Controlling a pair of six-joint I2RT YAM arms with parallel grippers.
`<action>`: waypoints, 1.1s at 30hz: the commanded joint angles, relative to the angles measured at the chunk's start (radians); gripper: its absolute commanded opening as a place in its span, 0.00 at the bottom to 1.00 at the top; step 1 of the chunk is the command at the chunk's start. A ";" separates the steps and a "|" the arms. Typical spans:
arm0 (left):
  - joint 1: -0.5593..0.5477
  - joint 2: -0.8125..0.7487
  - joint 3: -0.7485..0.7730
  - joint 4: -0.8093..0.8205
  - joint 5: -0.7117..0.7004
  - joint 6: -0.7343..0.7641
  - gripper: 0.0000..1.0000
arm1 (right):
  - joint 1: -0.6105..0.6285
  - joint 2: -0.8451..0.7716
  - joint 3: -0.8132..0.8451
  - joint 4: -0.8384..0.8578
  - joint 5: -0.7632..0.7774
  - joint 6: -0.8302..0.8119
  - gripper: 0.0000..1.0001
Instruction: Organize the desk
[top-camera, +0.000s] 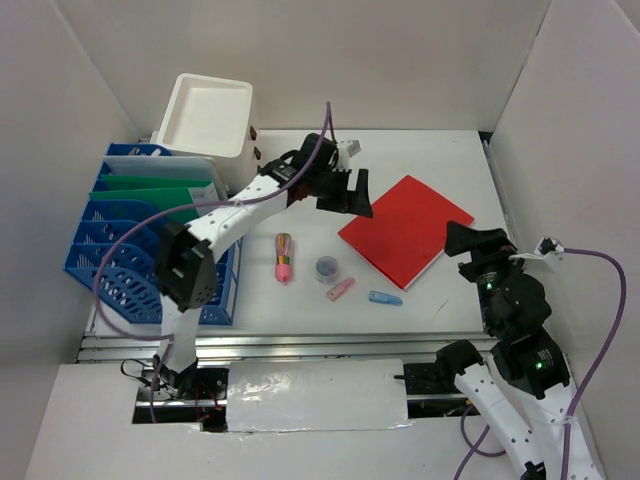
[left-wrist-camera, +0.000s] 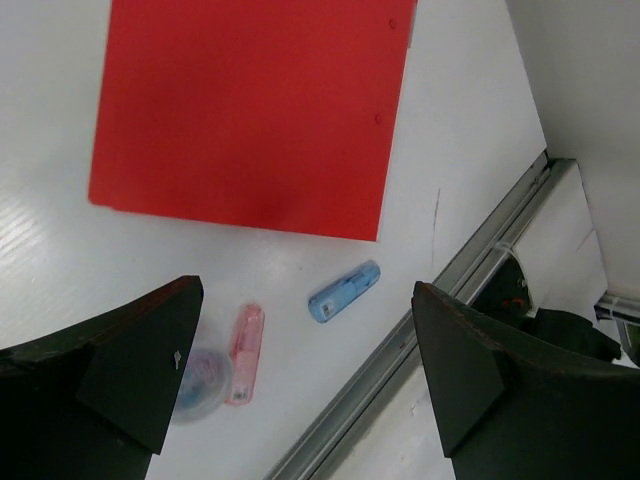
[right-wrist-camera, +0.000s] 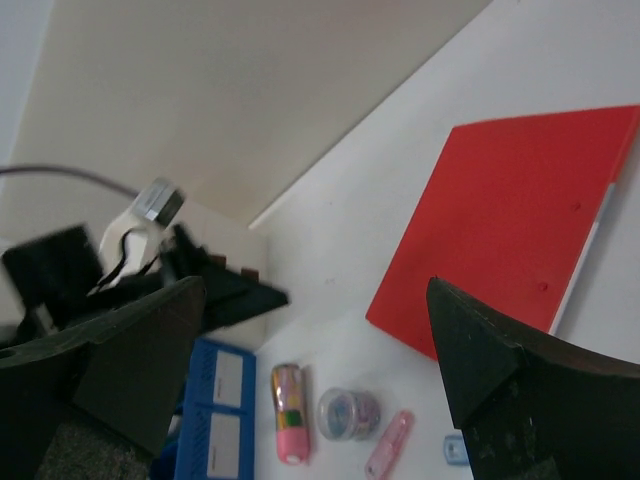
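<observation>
Black fingers (left-wrist-camera: 120, 380) of the left gripper (top-camera: 348, 200) fill the bottom corners of the left wrist view, spread wide with nothing between them; the right gripper (top-camera: 468, 240) is likewise spread and empty, its fingers (right-wrist-camera: 500, 390) framing its own wrist view.

Beneath both lies the desk (top-camera: 420, 160), a broad white top with a silver rail (top-camera: 300, 345) along its near edge; on it, right of centre and turned at an angle, rests a red folder (top-camera: 405, 228). The left gripper hangs just beside the folder's far left edge; the right gripper sits at the folder's right corner. Well apart to the folder's left stands a blue file rack (top-camera: 110, 250) holding green folders (top-camera: 150, 190); a white box (top-camera: 205, 115) stands behind the rack, further from the red folder.

Four small things lie in a loose row off the red folder's near left side. Furthest from it is a pink stick (top-camera: 284, 257) with a striped top; next comes a small round clear tub (top-camera: 326, 268); a small pink piece (top-camera: 341, 290) lies just beside the tub, towards the rail; a small blue piece (top-camera: 385, 298) lies nearest the folder's near corner, apart from it.
</observation>
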 joint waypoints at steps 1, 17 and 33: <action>0.037 0.158 0.174 -0.033 0.156 0.027 0.99 | -0.004 0.023 0.032 -0.030 -0.133 -0.033 1.00; 0.108 0.493 0.223 0.021 0.245 0.018 0.98 | -0.003 -0.058 -0.060 0.108 -0.317 -0.085 1.00; 0.124 0.542 0.210 0.044 0.156 -0.034 0.98 | -0.001 -0.037 -0.113 0.168 -0.322 -0.091 1.00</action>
